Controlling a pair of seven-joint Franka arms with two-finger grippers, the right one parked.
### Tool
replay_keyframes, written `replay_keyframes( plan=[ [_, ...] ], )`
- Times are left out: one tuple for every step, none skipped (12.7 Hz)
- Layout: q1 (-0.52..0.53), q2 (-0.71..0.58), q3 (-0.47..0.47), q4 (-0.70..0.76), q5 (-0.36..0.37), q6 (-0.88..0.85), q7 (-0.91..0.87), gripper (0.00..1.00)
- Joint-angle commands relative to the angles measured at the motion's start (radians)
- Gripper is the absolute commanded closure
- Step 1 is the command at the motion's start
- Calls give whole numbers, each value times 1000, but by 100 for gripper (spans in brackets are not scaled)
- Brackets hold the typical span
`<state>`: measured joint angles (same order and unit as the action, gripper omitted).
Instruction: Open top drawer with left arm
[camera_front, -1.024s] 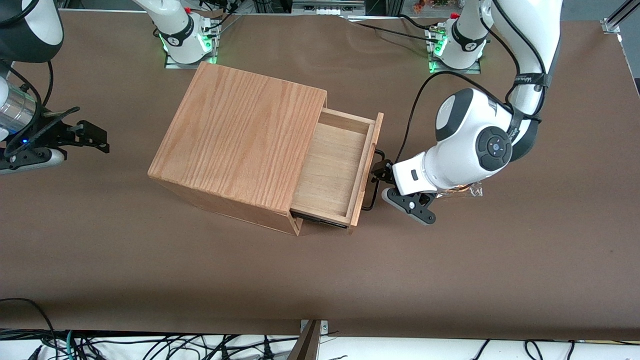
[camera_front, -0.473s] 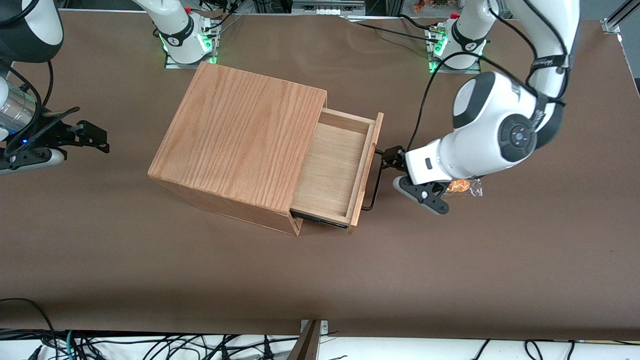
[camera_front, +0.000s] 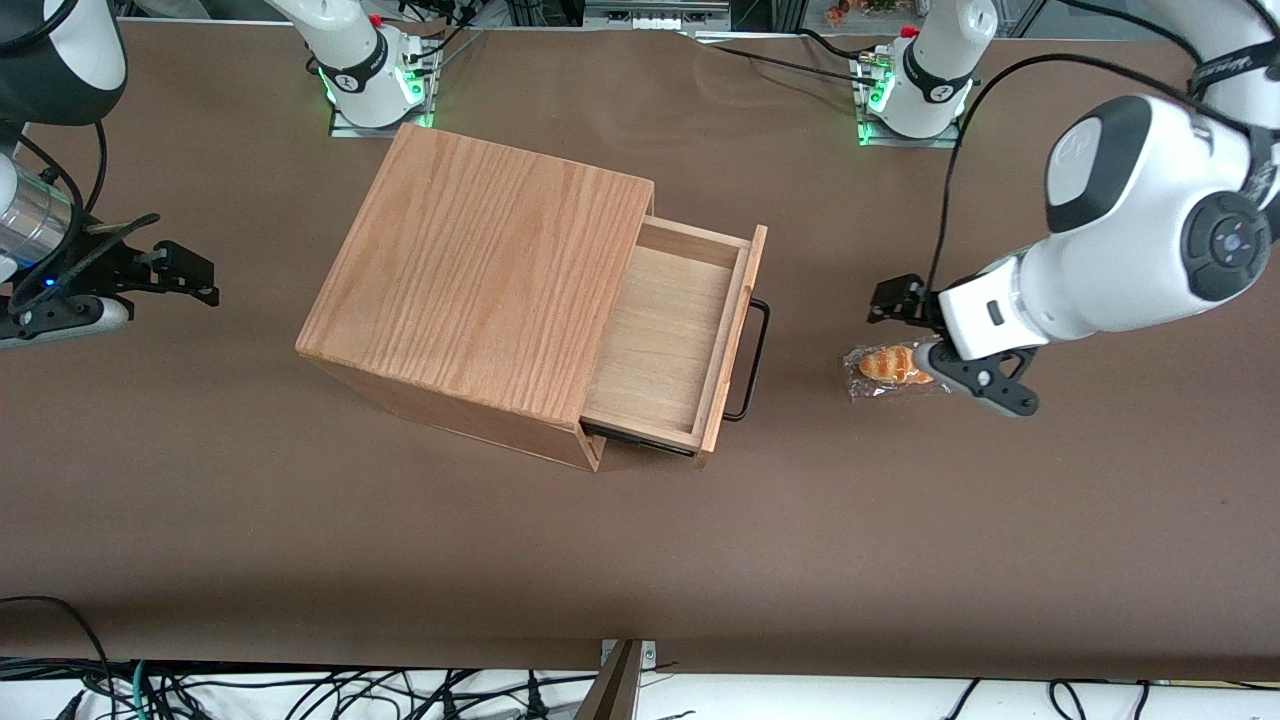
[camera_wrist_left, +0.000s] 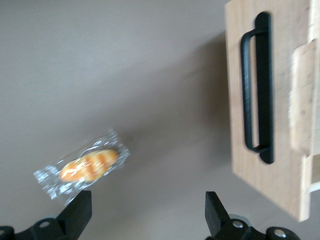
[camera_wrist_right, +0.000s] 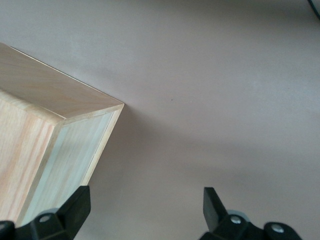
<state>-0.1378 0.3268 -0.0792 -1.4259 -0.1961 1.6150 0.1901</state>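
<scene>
Top drawer (camera_front: 668, 338) stood pulled well out of the oak-grain box (camera_front: 480, 290), its pale-wood floor bare and open to view, near the middle of the brown table (camera_front: 640, 560). By that look the task was done or nearly so. One black bar handle (camera_front: 757, 360) ran along the front panel, held off the wood on two short posts.

The left arm (camera_front: 1140, 250) hung toward its own end of the table, well apart from the drawer. Its gripper (camera_front: 930, 345) was spread wide and held nothing; in the wrist view both fingers (camera_wrist_left: 75, 215) stood far apart with bare table between them. It hovered just above a single wrapped bread roll (camera_front: 885, 365).

As a judgement, the drawer would handle as a light, stiff wooden tray that slid straight on its runners, and the box looked heavy enough to stay put under a gentle pull. The thin metal bar was rigid and probably rather smooth, so the sound hold was at its middle, fingers closing across it, to keep the drawer from skewing.

Counted: one box, one drawer seen open, one handle, one roll.
</scene>
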Motion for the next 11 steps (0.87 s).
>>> replay_keyframes(
  plan=[
    [33, -41, -5, -4, 79, -47, 5, 0],
    [50, -66, -2, -13, 96, -44, -4, 0],
    [73, -93, -2, -36, 110, -41, -38, 0],
    [78, -136, -2, -88, 112, -32, -84, 0],
    [79, -179, -1, -161, 115, 11, -125, 0],
    [79, -239, -2, -248, 154, 76, -135, 0],
    [79, -283, -4, -325, 185, 130, -135, 0],
    [81, -311, -4, -375, 184, 138, -136, 0],
    [89, -308, -4, -374, 191, 140, -127, 0],
    [92, -313, -4, -367, 204, 140, -132, 0],
    [99, -319, -5, -363, 225, 132, -130, 0]
  ],
)
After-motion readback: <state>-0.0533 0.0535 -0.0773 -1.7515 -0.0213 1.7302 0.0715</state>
